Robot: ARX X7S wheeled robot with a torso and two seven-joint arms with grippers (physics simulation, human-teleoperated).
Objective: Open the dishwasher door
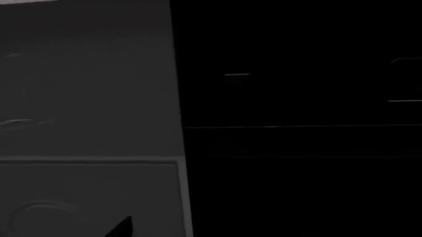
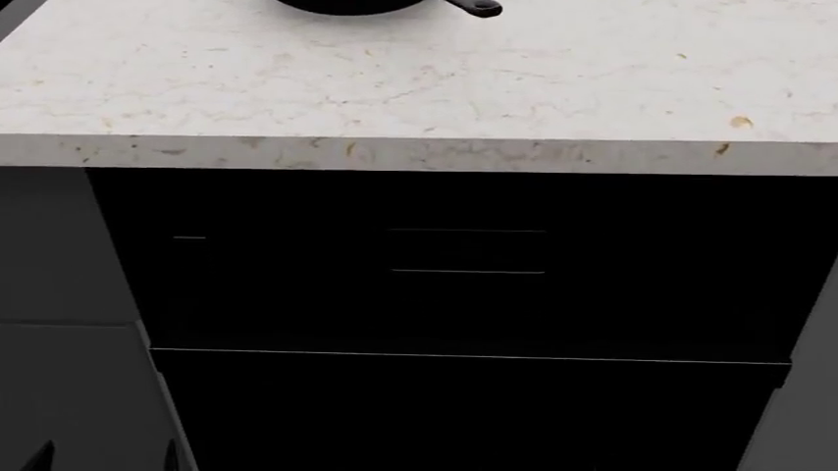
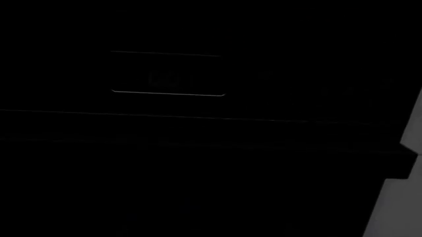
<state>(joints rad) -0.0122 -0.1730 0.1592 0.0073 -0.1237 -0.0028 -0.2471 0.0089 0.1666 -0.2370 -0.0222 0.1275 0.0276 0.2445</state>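
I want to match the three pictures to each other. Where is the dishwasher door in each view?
Head view: dishwasher door fills the lower middle, below the control strip.
Left wrist view: door, the black area beside the grey cabinet.
Right wrist view: door fills the lower part.
Shared landmark: the door's thin pale top edge.

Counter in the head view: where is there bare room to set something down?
Nearly all the counter is bare, from its front edge back. The only item is a black pan at the far edge, left of centre.
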